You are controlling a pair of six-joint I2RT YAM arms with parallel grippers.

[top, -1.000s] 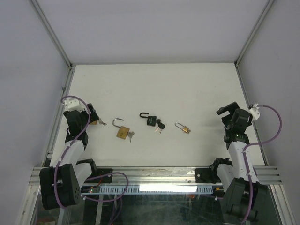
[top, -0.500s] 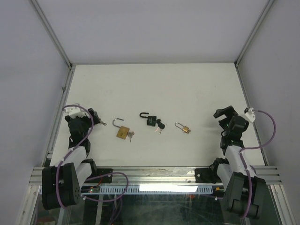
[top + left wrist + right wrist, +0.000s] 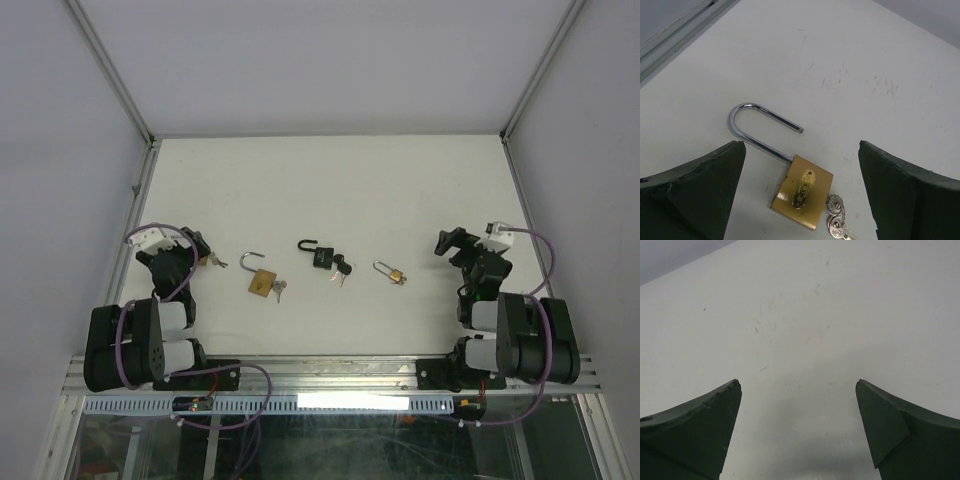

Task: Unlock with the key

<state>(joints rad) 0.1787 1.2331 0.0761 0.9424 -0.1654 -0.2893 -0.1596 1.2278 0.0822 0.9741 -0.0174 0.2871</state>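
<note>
The left gripper [image 3: 801, 144] and right gripper [image 3: 797, 382] are shown spread fully, nothing held or touched. A brass padlock [image 3: 802, 192], shackle open, two keys [image 3: 835, 220] attached, is framed between the left fingers. Overhead, three padlocks [image 3: 320, 257] are counted in a row on the table [image 3: 330, 185]; a possible fourth is half hidden by the left gripper.

What escapes us around the two claws

In the left wrist view the keys [image 3: 836, 223] under the brass padlock [image 3: 802, 191] run off the bottom edge, so we see their heads only, and the left claw [image 3: 801, 145] shows us just two dark fingers [image 3: 695, 190] cut by the bottom and side edges. The right claw [image 3: 797, 382] is cropped the same way in its own view. From above, a brass thing [image 3: 206, 261] lies half hidden beside the left claw, too small for us to name, and we cannot tell whether the small padlock [image 3: 392, 272] on the bench [image 3: 330, 180] is sprung.
</note>
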